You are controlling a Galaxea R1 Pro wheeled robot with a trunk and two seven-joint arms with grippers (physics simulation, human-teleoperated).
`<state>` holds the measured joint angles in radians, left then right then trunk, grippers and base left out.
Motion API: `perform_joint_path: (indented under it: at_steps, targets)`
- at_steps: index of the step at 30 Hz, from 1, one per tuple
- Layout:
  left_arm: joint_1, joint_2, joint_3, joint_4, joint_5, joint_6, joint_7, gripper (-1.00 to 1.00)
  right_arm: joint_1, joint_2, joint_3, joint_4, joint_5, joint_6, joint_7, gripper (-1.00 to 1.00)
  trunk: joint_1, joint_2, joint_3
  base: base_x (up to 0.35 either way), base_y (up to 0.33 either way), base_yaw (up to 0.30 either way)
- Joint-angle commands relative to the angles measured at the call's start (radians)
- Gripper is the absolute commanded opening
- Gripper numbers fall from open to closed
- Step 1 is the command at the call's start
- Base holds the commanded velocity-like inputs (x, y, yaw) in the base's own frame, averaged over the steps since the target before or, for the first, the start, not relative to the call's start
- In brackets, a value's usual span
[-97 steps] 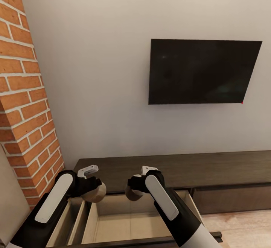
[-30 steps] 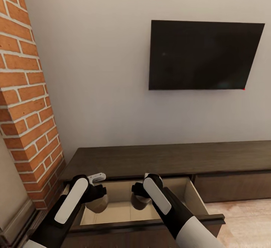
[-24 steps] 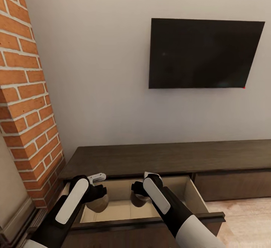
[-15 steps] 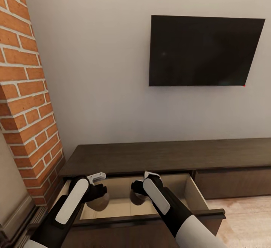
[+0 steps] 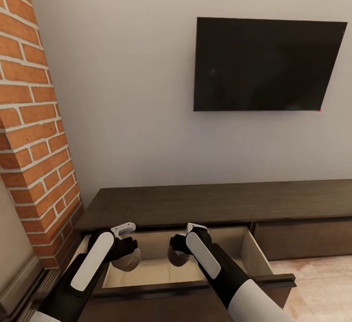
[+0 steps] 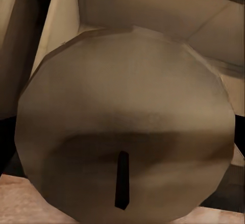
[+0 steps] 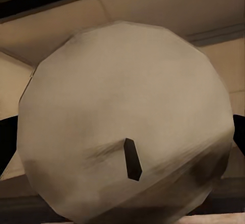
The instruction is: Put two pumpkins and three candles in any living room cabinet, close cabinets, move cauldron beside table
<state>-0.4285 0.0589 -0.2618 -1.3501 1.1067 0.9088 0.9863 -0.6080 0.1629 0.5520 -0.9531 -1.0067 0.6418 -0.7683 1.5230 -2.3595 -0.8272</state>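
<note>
Left pincer [image 5: 128, 258] and right pincer [image 5: 177, 256], each clamped on a candle, above the cabinet's [image 5: 205, 204] open drawer [image 5: 254, 256].

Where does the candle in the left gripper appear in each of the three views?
Head view: the left gripper's candle hangs low and left, over the open drawer.
Left wrist view: this candle is close up, wick end toward the camera.
Right wrist view: not it; another candle is there.
Shared landmark: the drawer's pale wood interior.
</note>
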Motion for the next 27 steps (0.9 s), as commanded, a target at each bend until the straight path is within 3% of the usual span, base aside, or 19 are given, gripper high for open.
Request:
perform_joint_path:
  at_steps: [1, 18, 27]
  targets:
    - [-0.001, 0.001, -0.002, -0.001, 0.009, 0.001, 0.010, -1.00, -0.001, -0.001, 0.002, -0.001, -0.007, 0.001, -0.009, -1.00, 0.000, -0.001, -0.001, 0.251, 0.000, 0.000]
    - [-0.001, -0.001, -0.002, 0.000, 0.010, 0.001, 0.009, -1.00, -0.001, -0.001, 0.002, 0.002, -0.007, 0.001, -0.009, -1.00, 0.000, -0.001, -0.001, 0.167, 0.000, 0.000]
    - [-0.001, 0.001, -0.002, -0.001, 0.010, 0.001, 0.010, -1.00, -0.001, -0.001, 0.002, 0.002, -0.009, 0.001, -0.008, -1.00, 0.000, -0.001, -0.001, 0.026, 0.000, 0.000]
